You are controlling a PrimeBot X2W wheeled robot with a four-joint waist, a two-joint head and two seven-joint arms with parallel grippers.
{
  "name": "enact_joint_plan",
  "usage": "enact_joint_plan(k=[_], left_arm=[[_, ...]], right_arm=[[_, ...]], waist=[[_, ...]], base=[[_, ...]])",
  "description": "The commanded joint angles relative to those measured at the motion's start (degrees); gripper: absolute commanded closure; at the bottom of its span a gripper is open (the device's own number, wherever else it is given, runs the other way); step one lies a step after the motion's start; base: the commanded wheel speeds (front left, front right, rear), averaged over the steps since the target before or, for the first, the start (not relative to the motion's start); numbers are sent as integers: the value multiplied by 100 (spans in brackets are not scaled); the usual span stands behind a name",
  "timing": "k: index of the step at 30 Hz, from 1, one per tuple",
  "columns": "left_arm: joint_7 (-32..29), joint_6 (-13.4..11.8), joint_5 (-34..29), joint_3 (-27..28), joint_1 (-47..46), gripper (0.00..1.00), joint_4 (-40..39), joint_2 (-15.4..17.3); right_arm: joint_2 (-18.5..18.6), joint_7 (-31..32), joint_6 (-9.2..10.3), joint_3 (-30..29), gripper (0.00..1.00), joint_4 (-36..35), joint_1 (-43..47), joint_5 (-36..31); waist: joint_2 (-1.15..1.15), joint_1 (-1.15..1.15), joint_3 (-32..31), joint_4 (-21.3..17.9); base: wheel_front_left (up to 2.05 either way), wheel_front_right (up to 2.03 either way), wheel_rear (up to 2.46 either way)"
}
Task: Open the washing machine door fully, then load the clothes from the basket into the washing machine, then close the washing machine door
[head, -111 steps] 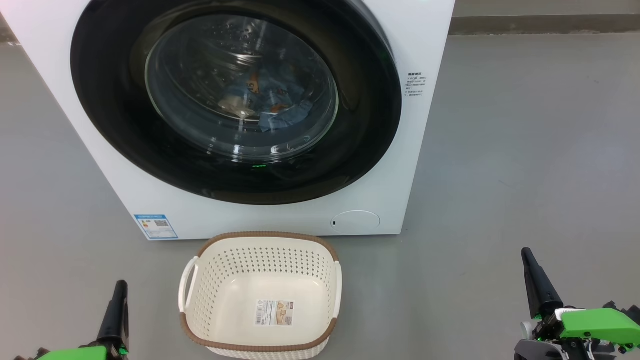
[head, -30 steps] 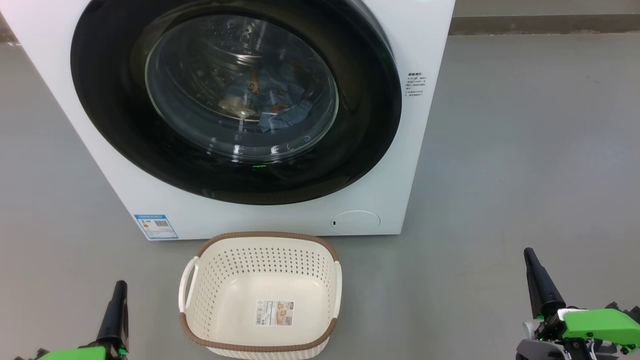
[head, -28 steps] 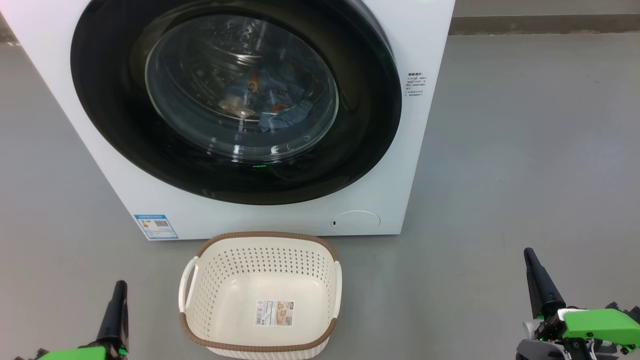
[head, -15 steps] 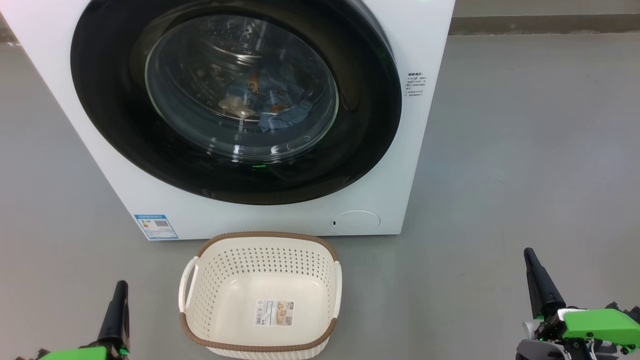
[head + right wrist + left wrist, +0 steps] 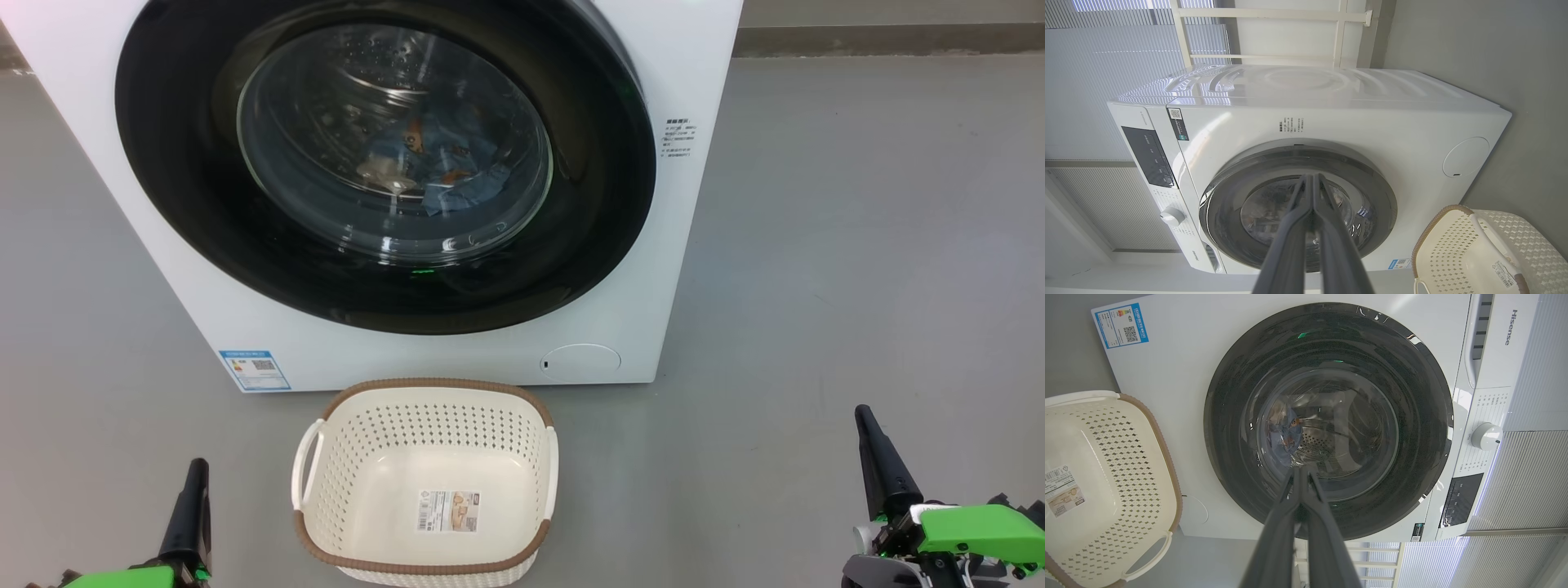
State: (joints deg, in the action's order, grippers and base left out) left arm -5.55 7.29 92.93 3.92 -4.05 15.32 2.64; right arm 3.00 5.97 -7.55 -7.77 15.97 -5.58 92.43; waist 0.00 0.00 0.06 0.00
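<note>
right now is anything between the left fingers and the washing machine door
Nothing visible does. In the left wrist view the shut left fingers point at the closed washing machine door across open air; the empty basket sits off to one side.

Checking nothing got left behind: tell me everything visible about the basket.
The basket is cream-white perforated plastic, a rounded rectangle with a brown woven-look rim, a loop handle on each side and a paper label on its bottom. It stands upright and empty on the grey floor close before the washing machine; whether the two touch is unclear.
</note>
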Motion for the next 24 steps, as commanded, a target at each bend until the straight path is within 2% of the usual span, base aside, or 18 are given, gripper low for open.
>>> enact_joint_plan(k=[1,24], left_arm=[[-44,20,-26,201,-240,100,-104,72],[-55,20,-37,214,-241,100,-103,63]], right_arm=[[4,39,6,139,100,-169,-90,-15],[0,43,6,134,100,-169,-90,-19]], waist=[[0,0,0,0],[0,0,0,0]], base=[[0,0,0],[0,0,0]])
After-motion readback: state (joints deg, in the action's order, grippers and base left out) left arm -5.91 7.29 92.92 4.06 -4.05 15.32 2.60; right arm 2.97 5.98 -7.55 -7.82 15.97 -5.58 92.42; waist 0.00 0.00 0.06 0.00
